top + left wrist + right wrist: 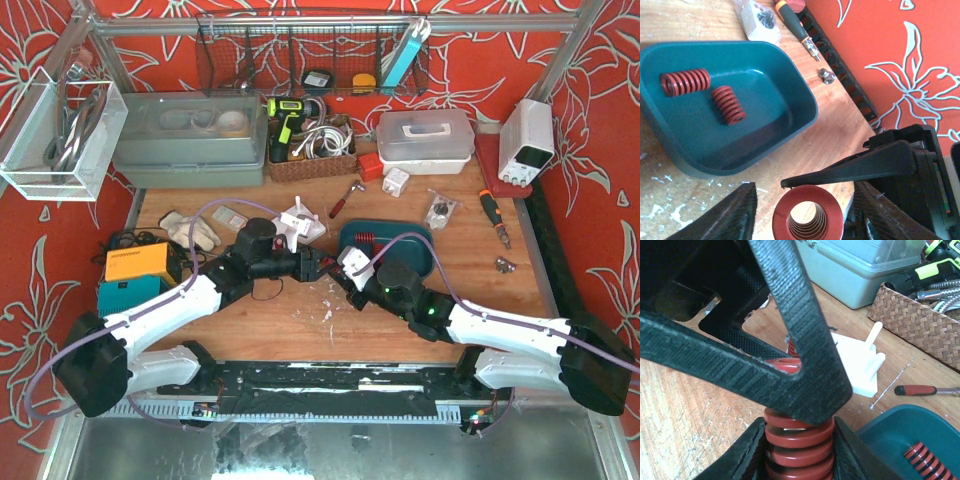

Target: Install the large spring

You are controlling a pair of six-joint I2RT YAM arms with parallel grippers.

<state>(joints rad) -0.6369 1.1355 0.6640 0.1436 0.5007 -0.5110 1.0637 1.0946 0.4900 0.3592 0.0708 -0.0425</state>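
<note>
I read the large spring [807, 220] as red-painted metal, its coils smooth with a dull gloss. On the right gripper [800, 425] the fingers [742, 455] look like matt black plastic, finely ribbed and rough. The teal tray [805, 100] is smooth plastic with a soft sheen. The tabletop [840, 140] is matt wood, scuffed white. At its far edge the basket [920, 320] is coarse woven fibre.

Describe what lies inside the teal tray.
One red spring and a second red spring lie on the floor of the teal tray. The tray's left end just touches the edge of the left wrist view, but the floor there is seen.
</note>
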